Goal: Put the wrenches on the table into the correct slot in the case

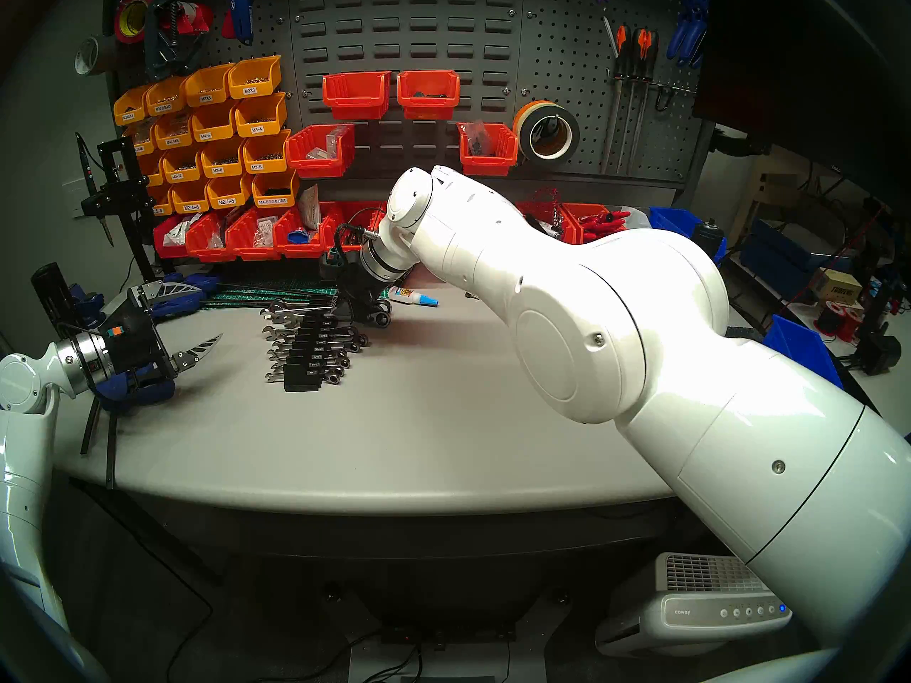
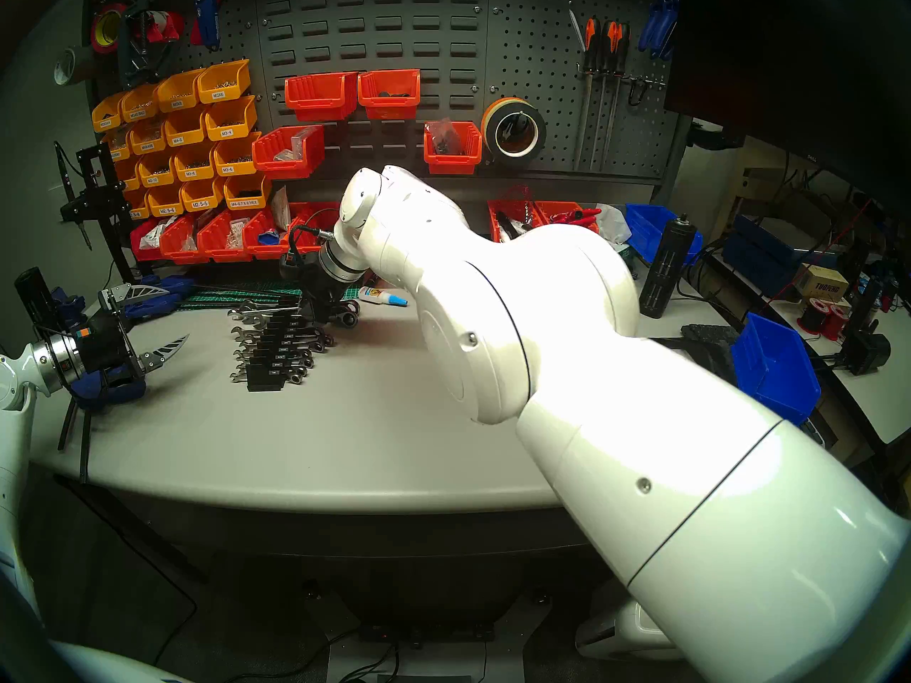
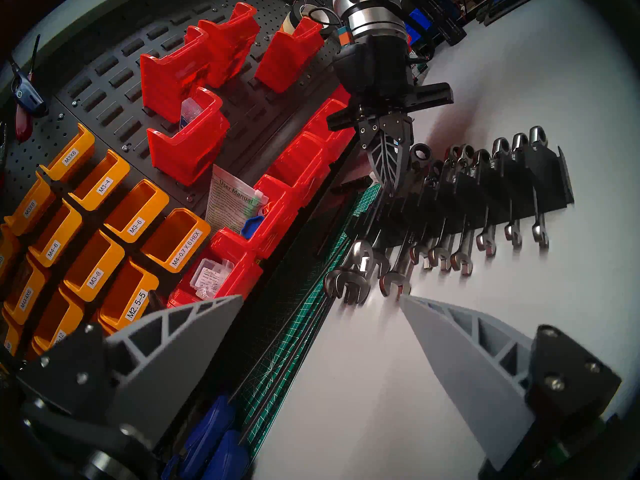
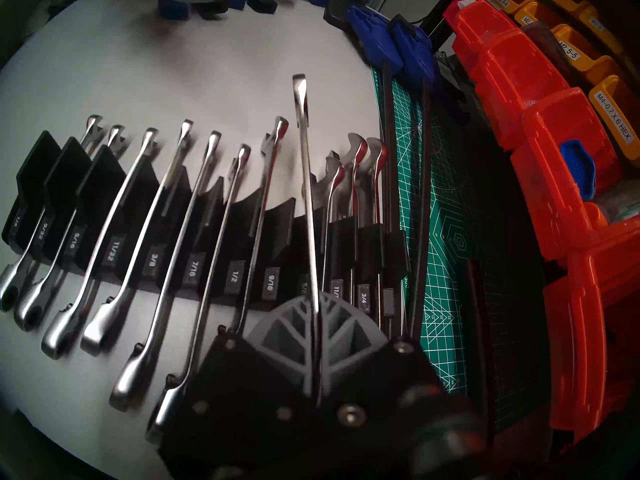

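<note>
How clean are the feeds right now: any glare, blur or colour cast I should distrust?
Head views: white glare on the right arm, dark fisheye rim. Right wrist view: soft blur, red tint on wrenches near the red bins. Left wrist view: own fingers blurred.

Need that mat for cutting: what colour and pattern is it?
Green with a white grid, clearest in the right wrist view: the mat.

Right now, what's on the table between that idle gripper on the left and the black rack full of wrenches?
Nothing: in the head view only bare grey tabletop lies between the left gripper and the wrench rack.
</note>
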